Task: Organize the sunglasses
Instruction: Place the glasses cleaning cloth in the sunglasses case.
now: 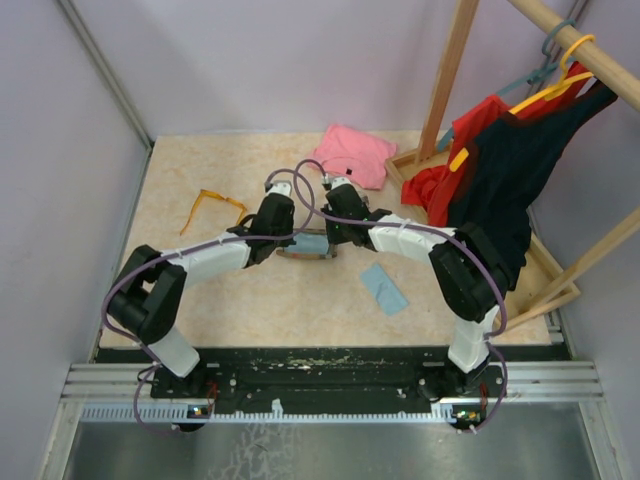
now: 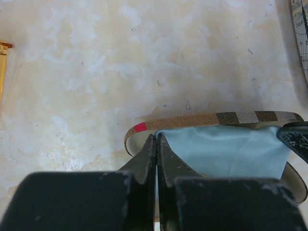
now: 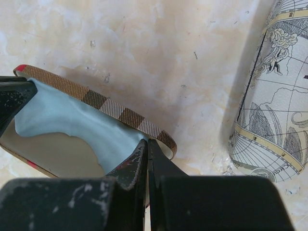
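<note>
One pair of sunglasses [image 1: 212, 205] with an orange-amber frame lies on the table to the left of both arms; its edge shows in the left wrist view [image 2: 4, 62]. In the middle lies an open brown plaid case [image 1: 305, 252] [image 2: 211, 118] [image 3: 110, 108] with a light blue cloth [image 2: 226, 151] [image 3: 72, 118] stretched over its inside. My left gripper [image 1: 284, 243] [image 2: 156, 137] is shut on the cloth's left end. My right gripper [image 1: 333, 238] [image 3: 147, 142] is shut on its right end. Whatever lies under the cloth is hidden.
A map-patterned case [image 3: 274, 96] [image 2: 301, 38] lies just right of the plaid one. A second light blue cloth [image 1: 385, 288] lies nearer the front. A pink cloth [image 1: 352, 153] is at the back, and a wooden rack with hanging clothes [image 1: 500, 160] stands on the right.
</note>
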`<state>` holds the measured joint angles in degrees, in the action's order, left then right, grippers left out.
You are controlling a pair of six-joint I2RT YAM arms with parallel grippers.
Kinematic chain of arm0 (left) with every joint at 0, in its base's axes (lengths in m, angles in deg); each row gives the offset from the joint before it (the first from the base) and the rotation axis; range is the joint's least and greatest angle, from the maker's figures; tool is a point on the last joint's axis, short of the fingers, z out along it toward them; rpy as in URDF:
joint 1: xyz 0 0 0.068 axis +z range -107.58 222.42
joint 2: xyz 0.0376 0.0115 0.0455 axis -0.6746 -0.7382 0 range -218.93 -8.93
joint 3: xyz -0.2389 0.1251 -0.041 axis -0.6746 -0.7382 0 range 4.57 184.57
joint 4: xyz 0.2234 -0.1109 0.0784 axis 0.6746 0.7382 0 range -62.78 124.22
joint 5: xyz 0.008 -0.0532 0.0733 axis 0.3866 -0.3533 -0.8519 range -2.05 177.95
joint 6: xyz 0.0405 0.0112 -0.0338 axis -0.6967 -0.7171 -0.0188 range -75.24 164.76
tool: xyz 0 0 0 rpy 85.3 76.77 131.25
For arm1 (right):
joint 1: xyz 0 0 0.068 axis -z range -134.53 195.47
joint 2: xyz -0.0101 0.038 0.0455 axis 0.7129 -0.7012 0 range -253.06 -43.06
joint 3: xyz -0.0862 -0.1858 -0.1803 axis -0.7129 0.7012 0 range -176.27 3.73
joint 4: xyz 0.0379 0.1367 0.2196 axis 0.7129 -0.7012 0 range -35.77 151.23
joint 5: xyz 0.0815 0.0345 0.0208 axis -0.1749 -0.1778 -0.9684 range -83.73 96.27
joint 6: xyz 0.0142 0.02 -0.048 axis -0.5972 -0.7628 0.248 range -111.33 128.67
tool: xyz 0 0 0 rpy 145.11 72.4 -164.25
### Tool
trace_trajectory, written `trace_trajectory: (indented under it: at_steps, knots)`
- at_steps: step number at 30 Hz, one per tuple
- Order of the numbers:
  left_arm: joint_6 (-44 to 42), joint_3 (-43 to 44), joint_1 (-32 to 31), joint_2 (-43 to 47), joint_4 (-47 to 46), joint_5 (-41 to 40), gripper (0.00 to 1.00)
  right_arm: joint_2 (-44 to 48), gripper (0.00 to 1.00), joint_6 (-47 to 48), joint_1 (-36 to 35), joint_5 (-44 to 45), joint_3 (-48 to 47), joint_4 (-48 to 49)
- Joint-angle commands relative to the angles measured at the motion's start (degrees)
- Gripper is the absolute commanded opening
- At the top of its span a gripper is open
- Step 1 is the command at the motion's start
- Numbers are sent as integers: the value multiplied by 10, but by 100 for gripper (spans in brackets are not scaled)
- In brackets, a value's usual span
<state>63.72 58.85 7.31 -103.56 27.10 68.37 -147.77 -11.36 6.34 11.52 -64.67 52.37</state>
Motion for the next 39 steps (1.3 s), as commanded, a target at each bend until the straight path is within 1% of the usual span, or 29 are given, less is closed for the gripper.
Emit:
trace_trajectory:
  at_steps: [1,6,13,25,39]
  knots:
    - [-8,-9,4,-9,-25,8,1,2,0,9,6,11,-23,38]
    - [-8,-22,4,-7,-36,7,1,14,0,11,5,11,0,67]
    - [-13,-42,5,-5,-72,7,1,25,0,19,6,8,48,138]
    - [-13,-53,8,-8,-85,-6,1,29,0,18,6,33,66,169]
    - [-9,-84,8,14,-106,-5,1,47,0,11,6,52,95,193]
